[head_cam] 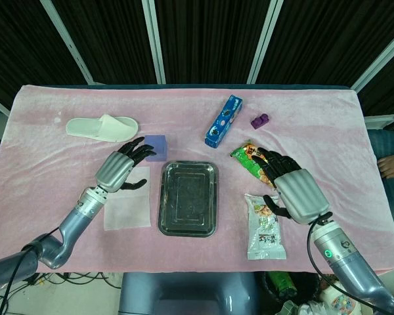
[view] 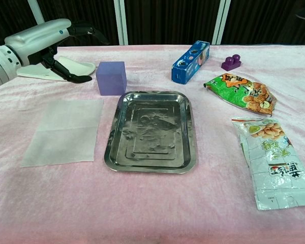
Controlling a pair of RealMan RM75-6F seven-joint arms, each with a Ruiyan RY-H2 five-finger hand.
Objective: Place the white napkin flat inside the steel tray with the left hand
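Pink fuzzy cloth (head_cam: 184,105) covers the whole tabletop, and the white napkin (view: 63,131) is lying flat on it just left of the steel tray (view: 188,129), not touching it as far as the chest view shows. The tray sits in the middle with nothing in it.

The left hand (head_cam: 121,167) hangs above the napkin's far end with its dark fingers (head_cam: 139,149) spread and holding nothing; in the chest view it's up over the cloth, clear of the napkin. Right by those fingertips there's a purple block (view: 111,78) just behind the tray's far left corner, and a white slipper (head_cam: 102,127) further back on the left.

The right hand (head_cam: 292,187) is over on the other side, fingers apart and not gripping anything, held high above a green snack bag (view: 240,92) and a white snack packet (view: 274,162). It isn't touching either one.

Farther back: a blue box (view: 191,62) lying at an angle, and a small purple toy piece (view: 231,62) near it.
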